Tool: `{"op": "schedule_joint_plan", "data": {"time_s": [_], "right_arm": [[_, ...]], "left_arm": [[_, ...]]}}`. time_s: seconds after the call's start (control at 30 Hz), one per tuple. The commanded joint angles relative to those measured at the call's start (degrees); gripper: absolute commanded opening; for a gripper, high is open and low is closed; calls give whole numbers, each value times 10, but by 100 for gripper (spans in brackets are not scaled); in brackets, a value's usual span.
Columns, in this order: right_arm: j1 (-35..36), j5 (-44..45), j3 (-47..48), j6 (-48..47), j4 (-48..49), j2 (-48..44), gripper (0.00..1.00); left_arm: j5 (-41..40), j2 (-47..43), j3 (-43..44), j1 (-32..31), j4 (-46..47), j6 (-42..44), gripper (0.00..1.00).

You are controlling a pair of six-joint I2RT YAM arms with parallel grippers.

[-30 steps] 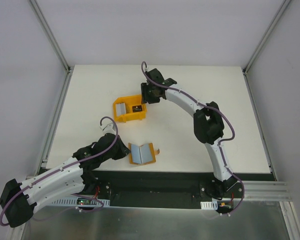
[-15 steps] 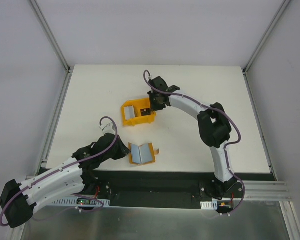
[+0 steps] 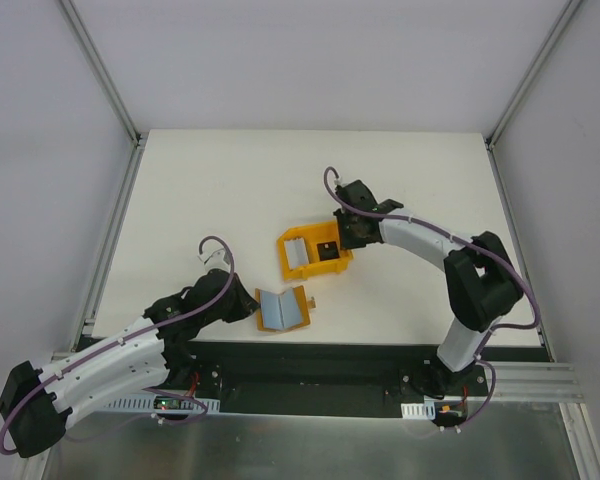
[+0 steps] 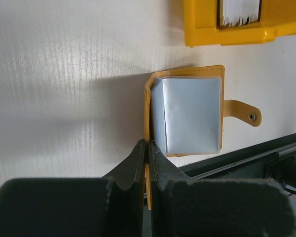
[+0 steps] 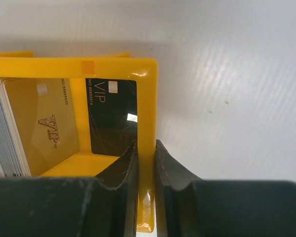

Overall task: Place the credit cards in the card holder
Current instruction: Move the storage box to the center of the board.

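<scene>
I see a yellow plastic bin (image 3: 310, 274) sitting near the middle of the white tabletop (image 3: 210, 190), slightly askew. White walls and aluminium posts (image 3: 100, 70) enclose it.

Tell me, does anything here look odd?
Slightly odd: the right gripper grips the yellow bin by its wall, not the cards inside, and the bin sits askew. Nothing is spilled; the left gripper pinches the open card holder at its edge.

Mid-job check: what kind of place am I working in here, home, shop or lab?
Probably a lab test cell: a bare white tabletop boxed in by aluminium frame rails and plain pale panels, with a yellow plastic bin and an orange-tan leather card holder set out.
</scene>
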Motion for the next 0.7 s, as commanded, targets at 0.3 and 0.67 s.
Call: {"op": "schedule_joint_plan", "data": {"time_s": [0.3,0.67], "right_arm": [[-73,9,-72,-14,14,-84,15],[-89,-23,-16,-68,14,-31,17]], "left_arm": [[32,24,13,-3,31,28,0],[49,68,50,-3,60,21,0]]}}
